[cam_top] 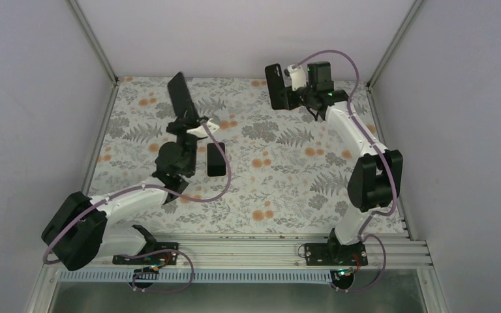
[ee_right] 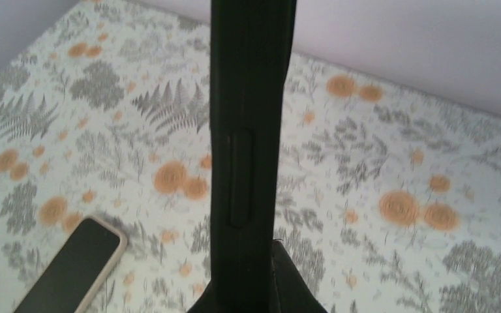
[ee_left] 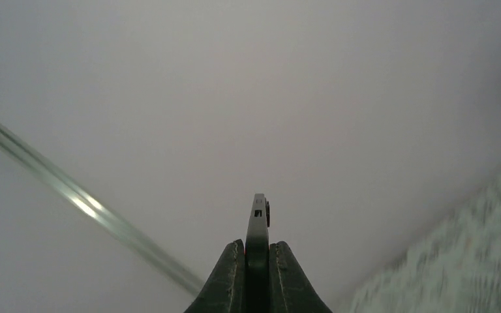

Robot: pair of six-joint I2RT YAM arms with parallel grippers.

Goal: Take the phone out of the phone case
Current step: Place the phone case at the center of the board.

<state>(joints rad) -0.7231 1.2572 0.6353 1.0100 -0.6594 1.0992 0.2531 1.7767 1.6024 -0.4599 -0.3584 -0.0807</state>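
My left gripper (cam_top: pixel 189 121) is raised over the left middle of the table. It is shut on a thin black phone (cam_top: pixel 181 94) that stands up and tilts away. The left wrist view shows the phone (ee_left: pixel 258 225) edge-on between the fingertips (ee_left: pixel 233 255), with a small bump near its top. My right gripper (cam_top: pixel 292 91) is at the back of the table, shut on a thicker black phone case (cam_top: pixel 275 86) held off the table. In the right wrist view the case (ee_right: pixel 251 130) stands edge-on with a long side-button ridge. The two items are well apart.
A second phone with a dark screen and beige rim (cam_top: pixel 216 158) lies flat on the floral cloth (cam_top: pixel 287 169) between the arms, also in the right wrist view (ee_right: pixel 72 267). Grey walls and metal posts (cam_top: pixel 91 39) enclose the table.
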